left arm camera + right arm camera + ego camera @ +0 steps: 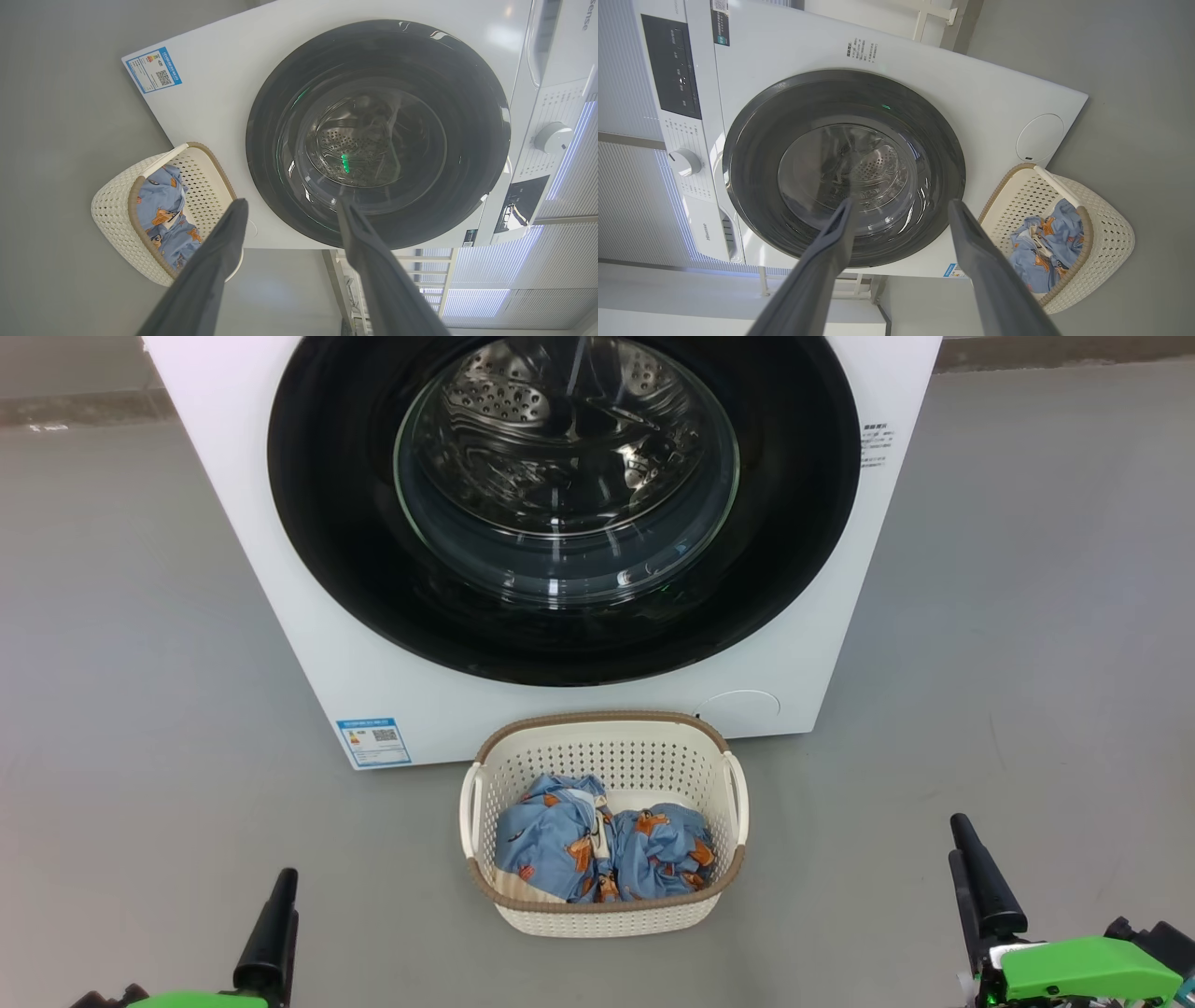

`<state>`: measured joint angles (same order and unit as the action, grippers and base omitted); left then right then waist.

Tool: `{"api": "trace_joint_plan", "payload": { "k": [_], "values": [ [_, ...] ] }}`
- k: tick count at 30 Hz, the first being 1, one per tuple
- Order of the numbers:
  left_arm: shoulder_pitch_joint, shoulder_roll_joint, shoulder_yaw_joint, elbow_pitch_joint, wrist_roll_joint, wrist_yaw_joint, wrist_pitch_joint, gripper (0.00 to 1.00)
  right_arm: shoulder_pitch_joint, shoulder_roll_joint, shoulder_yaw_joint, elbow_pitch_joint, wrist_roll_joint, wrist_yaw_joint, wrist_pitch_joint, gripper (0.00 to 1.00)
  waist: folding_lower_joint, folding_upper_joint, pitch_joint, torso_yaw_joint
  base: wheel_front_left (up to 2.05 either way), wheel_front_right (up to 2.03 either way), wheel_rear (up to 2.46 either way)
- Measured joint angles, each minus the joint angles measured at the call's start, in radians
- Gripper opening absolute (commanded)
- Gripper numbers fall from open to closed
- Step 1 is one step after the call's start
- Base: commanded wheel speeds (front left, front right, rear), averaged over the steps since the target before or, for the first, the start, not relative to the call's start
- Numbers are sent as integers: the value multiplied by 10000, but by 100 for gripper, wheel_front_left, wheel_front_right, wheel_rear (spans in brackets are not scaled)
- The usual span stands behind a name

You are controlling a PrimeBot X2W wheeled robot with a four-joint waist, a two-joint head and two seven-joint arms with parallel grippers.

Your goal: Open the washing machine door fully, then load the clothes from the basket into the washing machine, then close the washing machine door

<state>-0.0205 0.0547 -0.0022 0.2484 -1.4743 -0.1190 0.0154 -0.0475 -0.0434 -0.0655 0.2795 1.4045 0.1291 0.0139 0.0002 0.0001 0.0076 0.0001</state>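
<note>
AT THE WASHER: The robot's left gripper (pixel 292 205) hangs wide open, its two dark fingers (pixel 217 261) spread far apart w/ nothing between them and nothing touched. The right gripper (pixel 901 204) is the same: spread wide, bare, clear of everything. In the head view they sit at the lower left and lower right, well apart from the basket (pixel 607 723) that stands between them on the grey floor (pixel 140 616).

The washing machine (pixel 308 616), a white front-loader, faces the robot. The washing machine door (pixel 803 523) is shut, its glossy black ring flush w/ the white front and the steel drum (pixel 523 401) showing through the clear glass centre. The basket, cream plastic w/ a brown rim, sits just in front of the machine, directly below the door. The clothes (pixel 597 845) (light blue fabric, orange-brown animal print) lie bunched in the basket's bottom, all inside the rim.

In the head view a blue sticker (pixel 373 742) marks the machine's front at lower left and a round cap (pixel 742 705) sits at lower right. The right wrist view catches a white dial (pixel 684 162) on the ctrl panel
</note>
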Motion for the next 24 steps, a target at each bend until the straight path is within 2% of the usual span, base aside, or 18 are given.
{"api": "trace_joint_plan", "payload": {
  "k": [24],
  "values": [
    [-188, 347, -541, -102, 2658, -2, -663, 100, -371, -194, 520, -203, -2598, 0, -667, 100, 0, 0, 18, 18, 0, 0, 0]
  ]
}}
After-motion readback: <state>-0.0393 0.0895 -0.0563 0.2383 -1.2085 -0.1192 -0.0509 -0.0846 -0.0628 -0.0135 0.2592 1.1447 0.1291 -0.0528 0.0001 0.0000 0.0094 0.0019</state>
